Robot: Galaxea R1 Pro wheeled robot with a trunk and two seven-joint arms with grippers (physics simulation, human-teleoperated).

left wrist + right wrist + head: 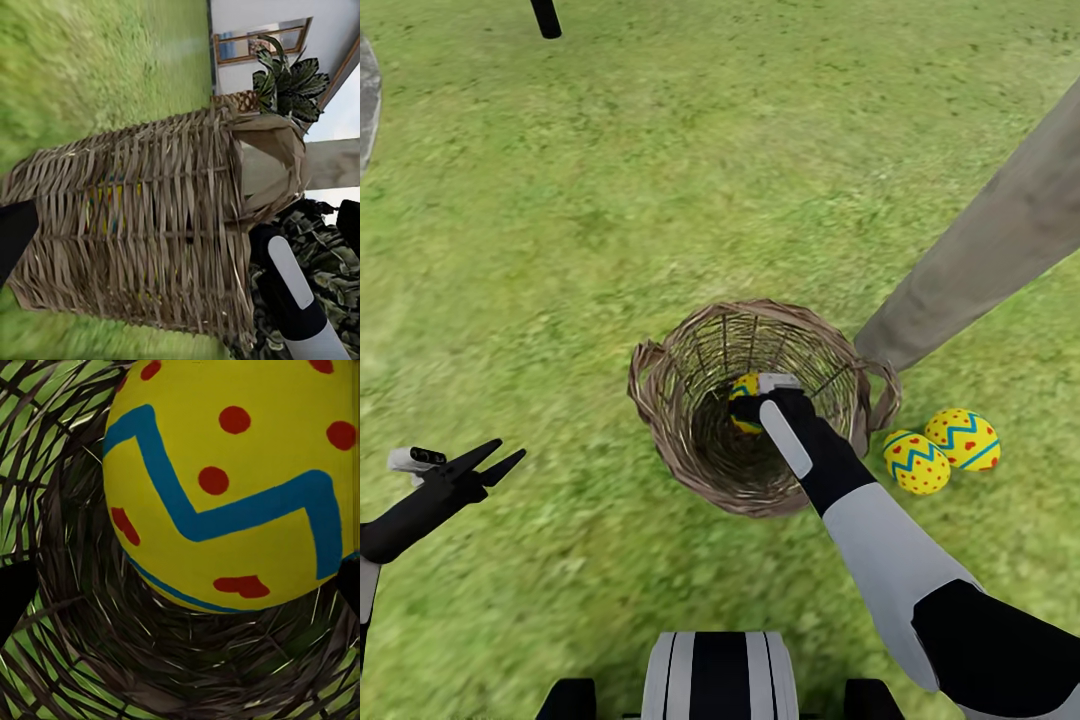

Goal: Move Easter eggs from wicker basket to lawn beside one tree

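The wicker basket (pixel 660 420) stands upright on the lawn (pixel 660 180), right at the foot of the pale tree trunk (pixel 980 250). My right gripper (pixel 760 395) reaches down inside it, open, with one yellow Easter egg (pixel 743 388) between its fingers. Seen close in the right wrist view, this egg (pixel 232 480) lies above the woven bottom, and the dark fingers (pixel 15 600) at the frame edges stand apart from it. Two more eggs (pixel 916 462) (pixel 963 438) lie on the grass to the right of the basket. My left gripper (pixel 510 452) hovers open and empty left of the basket (pixel 142 232).
A thin black trunk (pixel 545 15) stands far ahead and a grey paved patch (pixel 365 100) shows at the far left. My base (pixel 720 675) sits just behind the basket. A white house wall (pixel 255 22) and a leafy plant (pixel 289 82) appear in the left wrist view.
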